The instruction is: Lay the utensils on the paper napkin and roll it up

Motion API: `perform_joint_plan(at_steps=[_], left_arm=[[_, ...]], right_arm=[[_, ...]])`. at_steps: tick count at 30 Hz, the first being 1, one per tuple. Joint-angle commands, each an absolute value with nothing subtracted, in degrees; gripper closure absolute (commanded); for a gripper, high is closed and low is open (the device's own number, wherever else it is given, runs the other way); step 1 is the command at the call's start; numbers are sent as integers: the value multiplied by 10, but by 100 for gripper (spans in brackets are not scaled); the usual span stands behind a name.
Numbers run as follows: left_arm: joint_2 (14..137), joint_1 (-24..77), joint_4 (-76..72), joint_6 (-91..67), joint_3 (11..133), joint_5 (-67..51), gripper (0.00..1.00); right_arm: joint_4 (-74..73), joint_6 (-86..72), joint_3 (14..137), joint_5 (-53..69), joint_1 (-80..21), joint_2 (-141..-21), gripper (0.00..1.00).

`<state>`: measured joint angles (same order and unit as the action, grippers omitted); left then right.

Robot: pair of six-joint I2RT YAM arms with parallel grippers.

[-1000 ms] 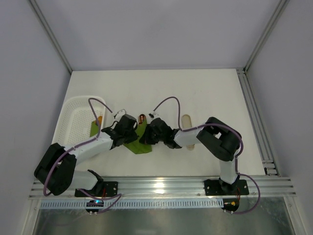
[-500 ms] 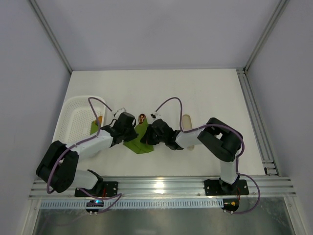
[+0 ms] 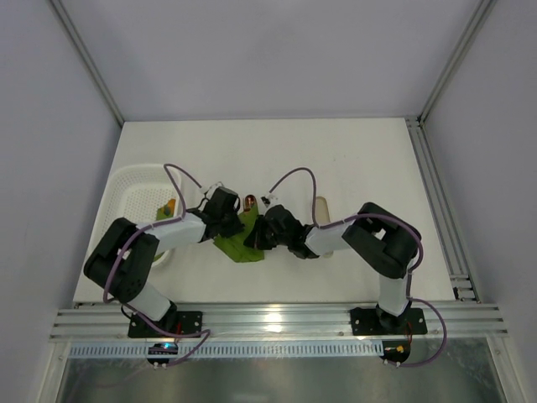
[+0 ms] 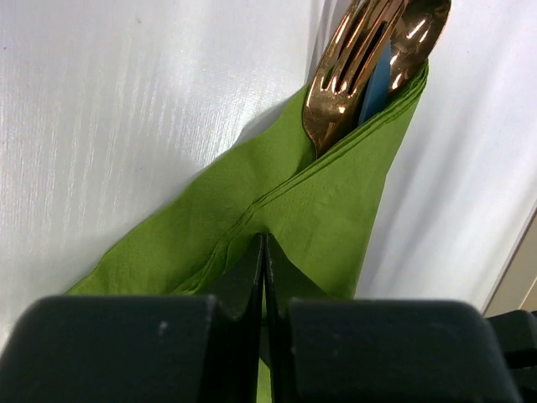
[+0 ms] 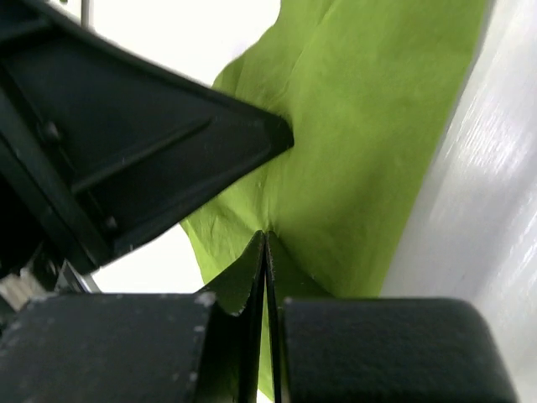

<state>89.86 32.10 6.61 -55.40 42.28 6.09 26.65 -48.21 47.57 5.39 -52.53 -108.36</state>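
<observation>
The green paper napkin (image 3: 242, 238) lies folded on the table between my two grippers. The copper fork (image 4: 348, 67) and spoon (image 4: 417, 34) lie inside the fold, with their heads sticking out at the far end (image 3: 247, 201). My left gripper (image 3: 231, 222) is shut on the napkin's left edge (image 4: 277, 210). My right gripper (image 3: 255, 236) is shut on the napkin's right side (image 5: 352, 143). The two grippers almost touch over the napkin; in the right wrist view the left gripper's black body fills the upper left.
A white mesh basket (image 3: 126, 210) stands at the left with another green and orange item (image 3: 169, 206) in it. A pale beige oblong piece (image 3: 320, 210) lies right of the right gripper, partly under that arm.
The left gripper has moved a little closer to the right one; the right gripper and the napkin have barely moved. The left arm has swung so that its elbow now lies nearer the basket.
</observation>
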Motion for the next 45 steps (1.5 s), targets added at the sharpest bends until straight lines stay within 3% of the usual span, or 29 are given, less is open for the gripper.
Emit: perform_joint_plan(at_steps=[1,11,31,40,45], left_arm=[[910,314,47,-564,404,76,100],[918,314,34,-570,389,58,100],[919,314,38,-552,399,33,100],[917,314,33,-555,393,25,100],[916,314,30,-551,390,20,100]], right_arm=[[225,-440,448,73,-528,-1060,96],[238,-400,425,122,-527,-1008,96],[238,-462,382,66,-541,-1054,96],[216,-447,381,36,-554,-1020,96],[217,-439,403,83,-525,-1003,96]])
